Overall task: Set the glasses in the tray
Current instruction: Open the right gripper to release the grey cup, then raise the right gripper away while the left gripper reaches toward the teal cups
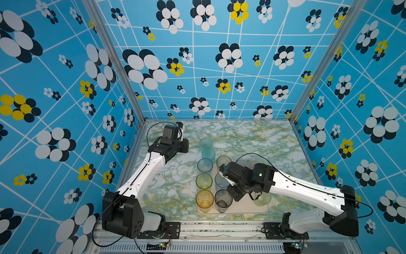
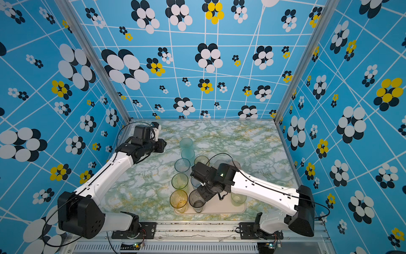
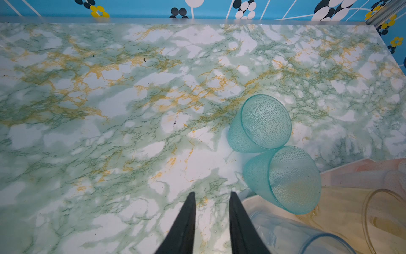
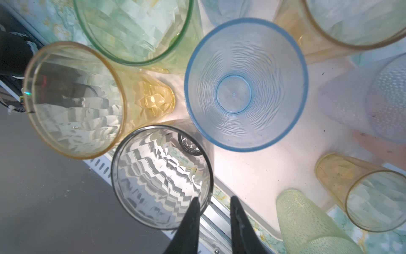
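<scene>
The cream tray (image 1: 246,209) (image 2: 222,209) lies at the table's front middle. Several glasses stand upright in it: amber (image 1: 204,200), green (image 1: 204,180), grey (image 1: 223,200), blue (image 4: 246,85) and a short pale green one (image 1: 262,199). Two teal glasses (image 1: 205,144) (image 3: 263,123) stand on the marble just beyond the tray's far left corner. My right gripper (image 4: 213,201) hangs over the tray's front edge, open, with one finger across the grey glass's (image 4: 162,178) rim and nothing between the jaws. My left gripper (image 3: 212,194) is open over bare marble, left of the teal glasses.
My right arm (image 1: 296,187) reaches across the tray and hides the glasses at its far right. Patterned walls enclose the table on three sides. A metal rail (image 1: 219,226) runs along the front edge. My left arm (image 1: 149,167) stretches along the table's left side.
</scene>
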Motion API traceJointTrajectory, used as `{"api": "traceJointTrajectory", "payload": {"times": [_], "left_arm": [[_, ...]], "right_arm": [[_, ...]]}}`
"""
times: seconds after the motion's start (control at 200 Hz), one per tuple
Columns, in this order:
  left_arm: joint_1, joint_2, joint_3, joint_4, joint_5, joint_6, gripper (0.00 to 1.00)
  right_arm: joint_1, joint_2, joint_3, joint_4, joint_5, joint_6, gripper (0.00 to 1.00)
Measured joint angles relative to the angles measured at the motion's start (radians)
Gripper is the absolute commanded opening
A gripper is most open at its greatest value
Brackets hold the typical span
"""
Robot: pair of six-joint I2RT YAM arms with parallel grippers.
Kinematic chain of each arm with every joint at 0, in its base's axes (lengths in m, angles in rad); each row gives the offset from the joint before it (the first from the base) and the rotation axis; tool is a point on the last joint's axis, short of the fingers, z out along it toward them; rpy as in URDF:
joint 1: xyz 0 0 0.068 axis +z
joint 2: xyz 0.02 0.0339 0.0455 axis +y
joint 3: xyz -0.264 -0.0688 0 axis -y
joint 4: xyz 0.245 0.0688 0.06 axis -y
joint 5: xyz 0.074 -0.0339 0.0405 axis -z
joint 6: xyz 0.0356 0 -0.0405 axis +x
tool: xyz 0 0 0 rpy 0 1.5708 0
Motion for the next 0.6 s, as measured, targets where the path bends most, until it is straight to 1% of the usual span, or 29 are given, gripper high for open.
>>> {"api": "traceJointTrajectory", "payload": {"times": [0.135, 0.315, 0.425, 0.6], "left_arm": [[0.0, 0.027, 0.049, -0.034, 0.0, 0.001, 0.29], [-0.001, 0.098, 0.157, -0.08, 0.0, 0.015, 0.28], [-0.005, 0.166, 0.24, -0.125, 0.002, 0.025, 0.29], [-0.027, 0.273, 0.341, -0.176, 0.019, 0.042, 0.33]], "right_arm": [[-0.016, -0.101, 0.029, -0.03, 0.048, 0.0, 0.36], [-0.156, -0.194, 0.114, -0.034, 0.171, -0.003, 0.41], [-0.249, -0.206, 0.137, -0.029, 0.209, -0.019, 0.42], [-0.353, -0.159, 0.178, -0.023, 0.207, -0.073, 0.44]]}}
